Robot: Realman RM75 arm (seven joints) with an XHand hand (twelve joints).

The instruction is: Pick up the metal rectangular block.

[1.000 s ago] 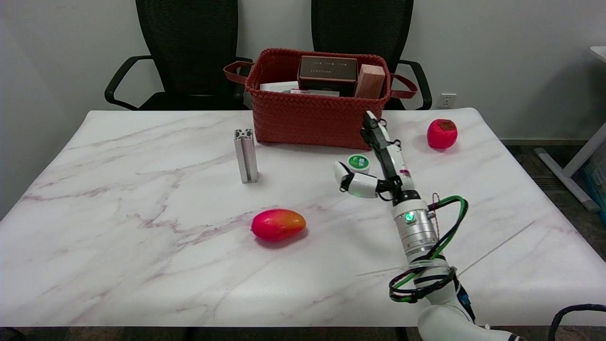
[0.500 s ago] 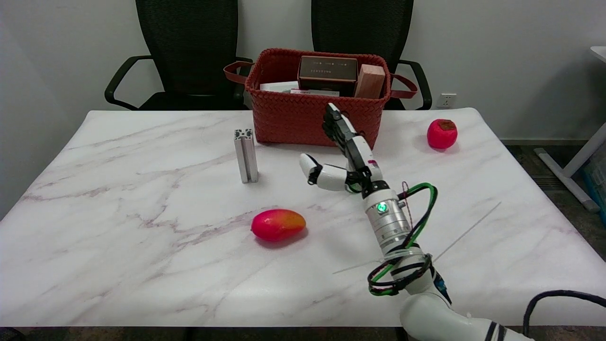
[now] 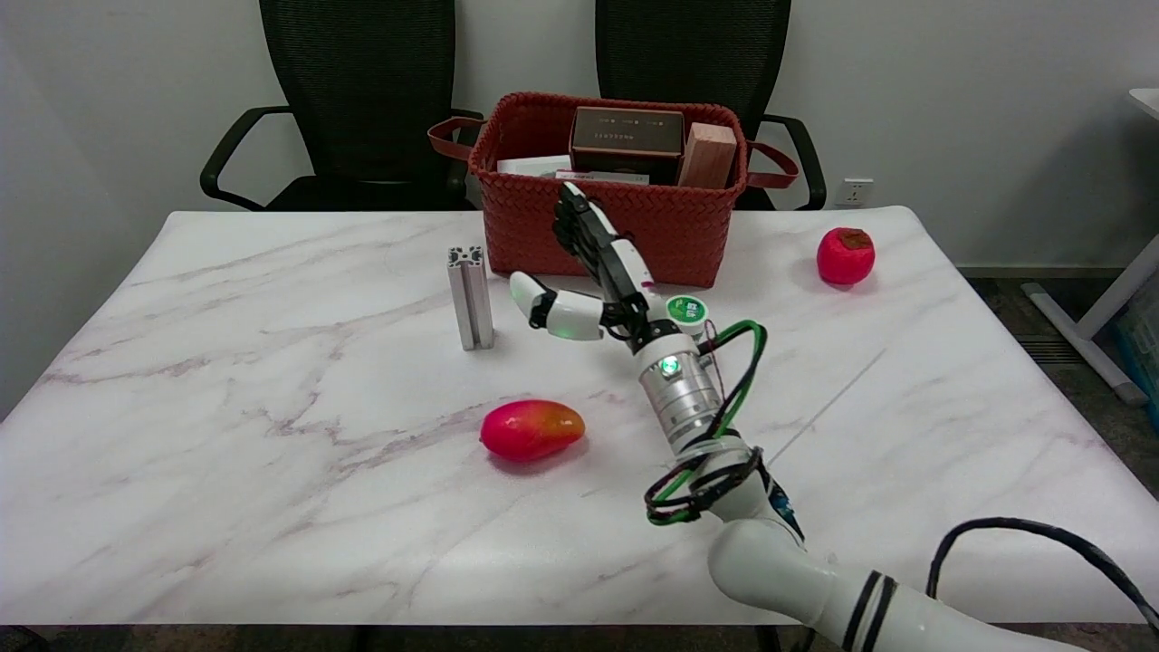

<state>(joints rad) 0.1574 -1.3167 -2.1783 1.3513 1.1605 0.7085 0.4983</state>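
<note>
The metal rectangular block [image 3: 471,297] is a silver slotted bar standing upright on the marble table [image 3: 226,435], left of the basket. My right hand [image 3: 589,281] hovers just to its right, a small gap away from it. The fingers are spread and point up and away, the thumb reaches left toward the block, and nothing is held.
A red woven basket [image 3: 543,226] with boxes in it stands right behind the hand. A red-yellow mango [image 3: 531,429] lies in front of the block. A small green-lidded jar [image 3: 686,311] sits beside the wrist, and a red fruit [image 3: 846,255] lies at the far right.
My right arm has swung left across the table, bringing the hand from near the green-lidded jar to just right of the metal block. The objects have not moved.
</note>
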